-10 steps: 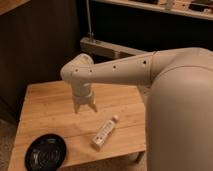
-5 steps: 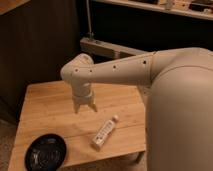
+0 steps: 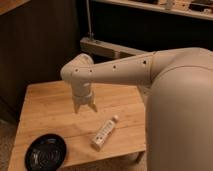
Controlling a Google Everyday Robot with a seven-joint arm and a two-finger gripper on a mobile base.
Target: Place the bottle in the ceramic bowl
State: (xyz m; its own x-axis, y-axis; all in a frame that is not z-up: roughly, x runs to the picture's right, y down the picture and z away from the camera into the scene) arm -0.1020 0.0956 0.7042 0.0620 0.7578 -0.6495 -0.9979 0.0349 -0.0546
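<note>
The bottle [image 3: 104, 133], slim and white with a pale label, lies on its side on the wooden table [image 3: 50, 110], cap pointing up and right. The ceramic bowl [image 3: 46, 152], a shallow black glossy dish with faint rings, sits at the table's front left corner. My gripper [image 3: 85, 108] hangs from the white arm over the middle of the table, pointing down, up and left of the bottle and apart from it. Its fingers [image 3: 77, 107] stand spread with nothing between them.
The robot's large white body [image 3: 180, 120] fills the right side and hides the table's right end. A dark wall and a shelf unit with a metal rail [image 3: 110, 49] stand behind the table. Speckled floor shows at the left.
</note>
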